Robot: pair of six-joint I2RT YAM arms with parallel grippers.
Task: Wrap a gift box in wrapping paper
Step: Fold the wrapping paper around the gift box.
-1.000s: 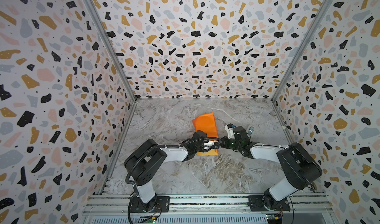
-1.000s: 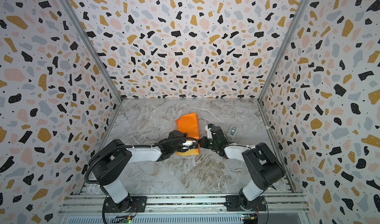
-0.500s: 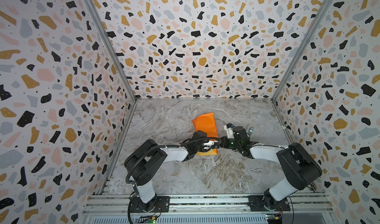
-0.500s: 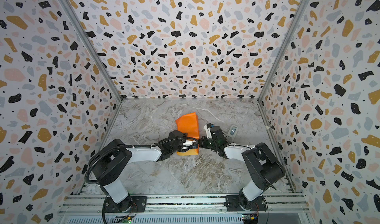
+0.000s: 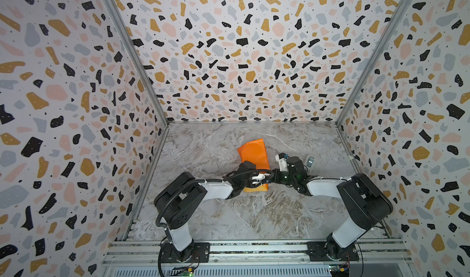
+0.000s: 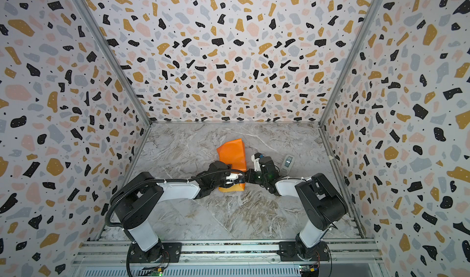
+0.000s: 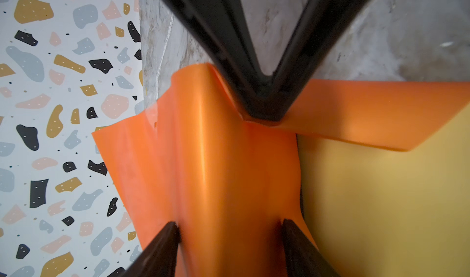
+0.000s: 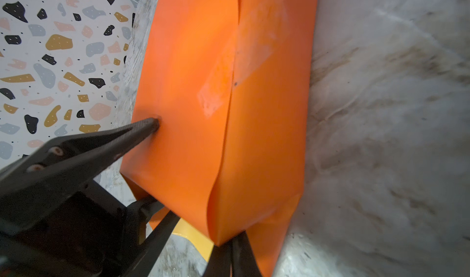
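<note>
Large thin sheet of wrapping paper [image 5: 253, 153], bright orange outside and mustard-yellow inside, is lying folded into a long bundle in the middle of the grey marbled table [image 5: 229, 212]. Both arms are meeting at its near end. The small dark navy gift box is not showing anywhere; judging that it is sitting inside the bundle. Left hand [image 7: 230, 227] is straddling the near end with fingers apart. One fingertip [image 8: 148, 125] is denting the orange face, so it reads as clamping the bundle through the paper. Right hand [image 8: 230, 245] is showing fingers together, nipping the folded corner flap just beside it. A strip of clear tape [image 8: 244, 51] is lying across the lengthwise seam.

Handling: paper is looking light, limp and glossy, so likely sliding, springing open if released, and creasing or tearing under a hard pull. Box underneath is probably stiff and light. Best hold is probably pinching flap edges near the fold and pressing against the box's hard edges, not the loose sheet.
</note>
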